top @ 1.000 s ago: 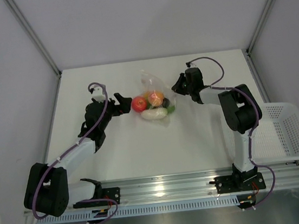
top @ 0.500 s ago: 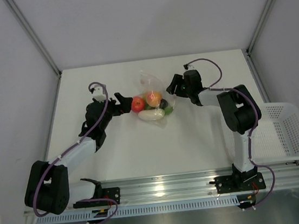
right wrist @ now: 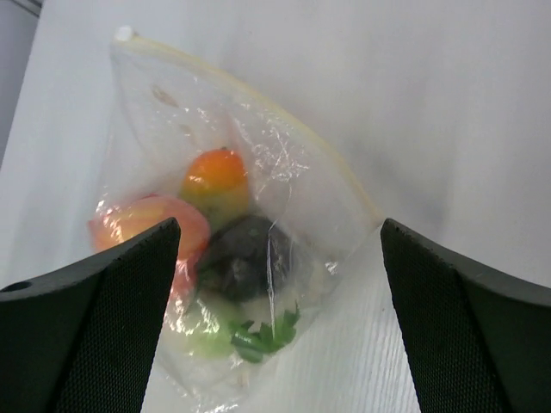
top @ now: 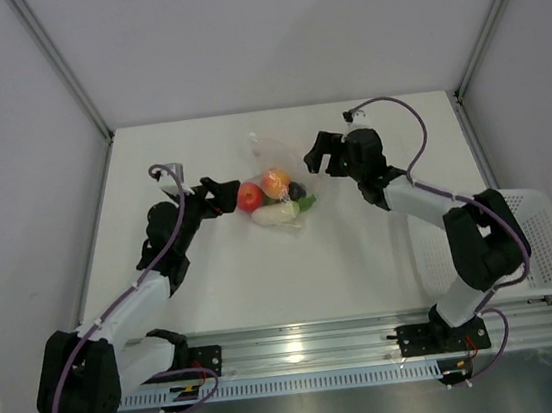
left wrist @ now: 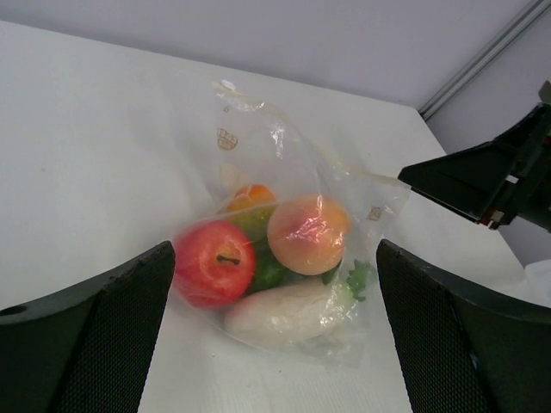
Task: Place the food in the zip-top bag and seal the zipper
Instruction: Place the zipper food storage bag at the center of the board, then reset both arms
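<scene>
Right pincer just released bag, now wide open like left pincer; we reckon food is in, zipper prob. shut.

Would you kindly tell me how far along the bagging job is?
Done: the red fruit, peach-coloured fruit and radish sit inside the zip-top bag. In hand: nothing; left pincer and right pincer are open, off the bag. Left: the zipper, which I cannot confirm is sealed.

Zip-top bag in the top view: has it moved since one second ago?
Yes. The zip-top bag slid slightly left, away from the white basket.
</scene>
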Robot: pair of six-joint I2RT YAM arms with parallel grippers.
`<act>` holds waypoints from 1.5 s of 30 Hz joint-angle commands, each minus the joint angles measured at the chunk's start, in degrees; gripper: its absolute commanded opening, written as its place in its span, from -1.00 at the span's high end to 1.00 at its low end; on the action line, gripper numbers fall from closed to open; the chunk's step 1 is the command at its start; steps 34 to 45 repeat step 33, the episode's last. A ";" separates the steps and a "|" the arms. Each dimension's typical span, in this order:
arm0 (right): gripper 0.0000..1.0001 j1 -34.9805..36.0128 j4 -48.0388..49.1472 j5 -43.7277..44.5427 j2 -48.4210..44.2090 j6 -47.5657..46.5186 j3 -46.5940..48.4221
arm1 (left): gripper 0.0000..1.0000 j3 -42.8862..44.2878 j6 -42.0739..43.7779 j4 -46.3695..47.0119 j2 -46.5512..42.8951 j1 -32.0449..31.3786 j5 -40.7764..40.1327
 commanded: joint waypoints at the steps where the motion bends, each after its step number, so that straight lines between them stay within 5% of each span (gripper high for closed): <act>1: -0.99 3.80 -3.55 6.67 -9.58 -2.28 -4.93 | -0.99 -3.90 -3.31 0.97 -6.36 0.40 0.01; 14: -0.99 15.31 -23.32 20.12 -45.79 6.84 -27.60 | -0.99 -25.95 -19.56 -6.15 -42.30 0.31 5.45; 24: -0.99 28.30 -22.53 30.66 -73.98 17.31 -49.40 | -0.99 -34.23 -25.02 -18.36 -69.36 0.22 11.25; 33: -1.00 36.50 -30.27 41.85 -91.68 21.62 -54.15 | -0.99 -39.69 -33.46 -20.75 -78.71 0.22 16.96; 45: -1.00 36.50 -30.27 41.85 -91.68 21.62 -54.15 | -0.99 -39.69 -33.46 -20.75 -78.71 0.22 16.96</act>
